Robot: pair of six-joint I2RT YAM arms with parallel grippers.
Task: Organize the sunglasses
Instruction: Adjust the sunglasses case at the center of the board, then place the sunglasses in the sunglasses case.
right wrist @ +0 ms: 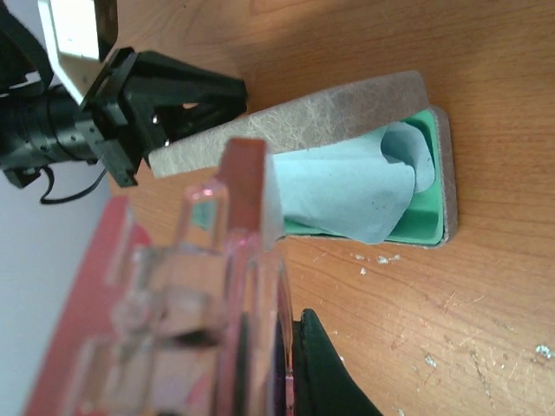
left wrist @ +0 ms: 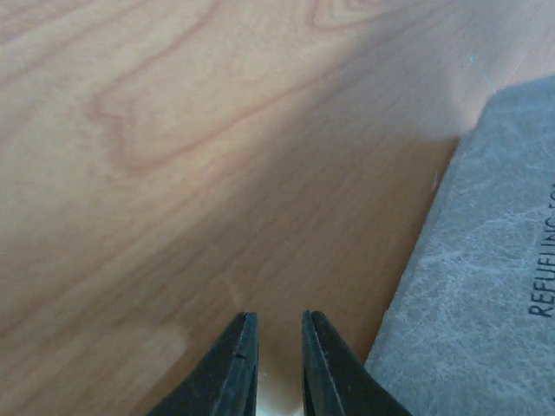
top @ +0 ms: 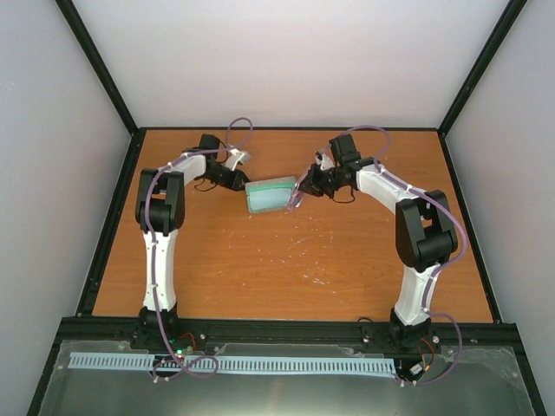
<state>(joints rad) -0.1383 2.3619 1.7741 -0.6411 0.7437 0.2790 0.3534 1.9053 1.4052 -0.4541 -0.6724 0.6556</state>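
Observation:
The grey case (top: 269,196) lies open at mid-table, its teal lining (right wrist: 422,219) showing and a light blue cloth (right wrist: 347,186) lying inside it. Its grey lid (right wrist: 303,117) stands raised. My right gripper (right wrist: 286,325) is shut on the translucent pink sunglasses (right wrist: 217,286) and holds them just off the case's right end; they show in the top view (top: 297,194) too. My left gripper (left wrist: 274,322) is low over the wood with its jaws a narrow gap apart and nothing between them. It sits just left of the grey lid (left wrist: 486,286).
The wooden table (top: 286,260) has a black frame rail (top: 286,331) along its near edge and grey walls around it. Small white specks (right wrist: 381,258) lie on the wood near the case.

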